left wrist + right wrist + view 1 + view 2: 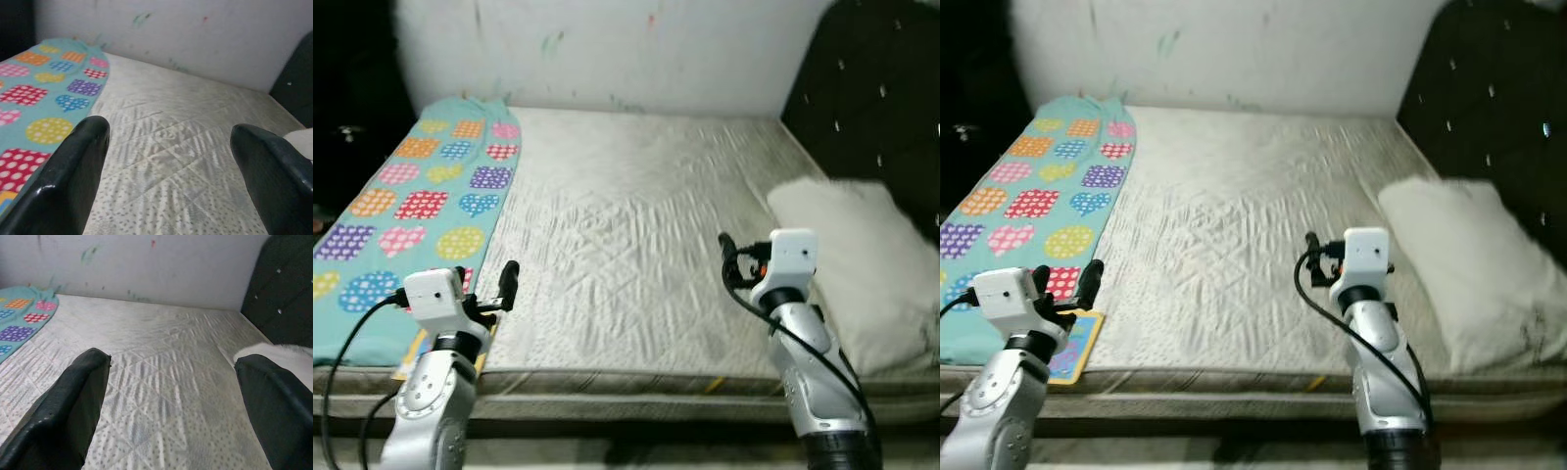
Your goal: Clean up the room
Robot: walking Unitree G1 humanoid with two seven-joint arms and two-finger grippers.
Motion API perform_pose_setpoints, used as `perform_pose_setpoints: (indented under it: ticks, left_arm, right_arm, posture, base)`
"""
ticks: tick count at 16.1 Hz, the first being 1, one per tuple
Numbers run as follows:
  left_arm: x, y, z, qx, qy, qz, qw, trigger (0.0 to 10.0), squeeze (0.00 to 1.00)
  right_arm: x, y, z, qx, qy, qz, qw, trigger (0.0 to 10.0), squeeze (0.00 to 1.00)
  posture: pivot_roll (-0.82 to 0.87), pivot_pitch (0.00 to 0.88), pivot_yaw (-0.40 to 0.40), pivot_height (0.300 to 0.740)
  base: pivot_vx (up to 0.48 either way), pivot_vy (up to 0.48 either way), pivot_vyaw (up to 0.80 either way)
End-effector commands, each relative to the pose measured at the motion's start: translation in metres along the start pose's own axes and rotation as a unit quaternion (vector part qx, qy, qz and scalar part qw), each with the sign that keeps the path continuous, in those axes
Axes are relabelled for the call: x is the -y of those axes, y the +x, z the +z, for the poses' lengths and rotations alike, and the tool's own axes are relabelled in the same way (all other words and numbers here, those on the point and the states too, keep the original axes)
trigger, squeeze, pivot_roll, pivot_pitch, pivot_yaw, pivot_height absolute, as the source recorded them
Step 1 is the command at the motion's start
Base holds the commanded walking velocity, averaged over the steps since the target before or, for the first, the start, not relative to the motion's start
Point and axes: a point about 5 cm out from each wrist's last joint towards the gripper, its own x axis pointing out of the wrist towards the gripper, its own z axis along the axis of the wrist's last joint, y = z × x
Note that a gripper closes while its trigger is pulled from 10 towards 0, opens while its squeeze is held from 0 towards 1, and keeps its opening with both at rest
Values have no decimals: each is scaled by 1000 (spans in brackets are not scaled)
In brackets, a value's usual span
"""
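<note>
While both arms hover over the near edge of the bare mattress (636, 245), its quilted middle lies open between them. Mattress runs back to a pale wall (636, 49) with faint coloured marks; dark tufted headboard (871, 98) closes the robot's right side. Near edge shows as a grey band under both wrists.

Teal blanket (421, 196) with polka-dot hearts and squares lies flat along the left side; its left part is cut off by the frame. A yellow-edged item (1075, 345) lies on its near end, too hidden to identify. White pillow (862, 264) sits at the right by the headboard.

Left gripper (171, 161): 2 fingers spread wide, nothing between them, blanket just beside it. Right gripper (173, 401): also spread wide and empty, pillow near its right finger, not touching.
</note>
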Motion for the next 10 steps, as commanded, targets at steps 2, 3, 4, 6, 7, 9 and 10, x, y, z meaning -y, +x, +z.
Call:
perform_pose_setpoints:
  ticks: [2,3,4,6,7,9,10]
  left_arm:
    - [4,-1,-1,-4,1,-9,1000,10000,0]
    - [4,-1,-1,-5,0,-10,1000,10000,0]
    - [4,-1,-1,-5,0,-10,1000,10000,0]
    - [4,-2,-1,-5,2,-11,1000,10000,0]
    - [4,-3,-1,-6,3,-11,1000,10000,0]
    - [4,-3,-2,-7,5,-13,1000,10000,0]
    - [4,-3,-1,-6,7,-14,1000,10000,0]
  right_arm:
    - [7,-2,-2,-9,-8,-10,1000,10000,0]
    - [7,-2,-3,-10,-14,-11,1000,10000,0]
    - [7,-2,-3,-11,-13,-10,1000,10000,0]
    - [6,-3,-4,-13,-14,-8,1000,10000,0]
    - [5,-4,-5,-16,-13,-5,1000,10000,0]
    - [4,-4,-5,-17,-15,0,1000,10000,0]
    - [4,-4,-5,-17,-15,1,1000,10000,0]
  posture:
    - [3,10,-24,740]
    - [3,11,-25,740]
    - [3,13,-24,740]
    - [3,15,-25,740]
    - [2,16,-24,740]
    - [2,16,-24,740]
    - [2,17,-23,740]
  base:
    - [0,480,0]
    - [0,480,0]
    - [0,480,0]
    - [0,480,0]
    - [0,476,0]
    - [0,474,0]
    - [0,240,0]
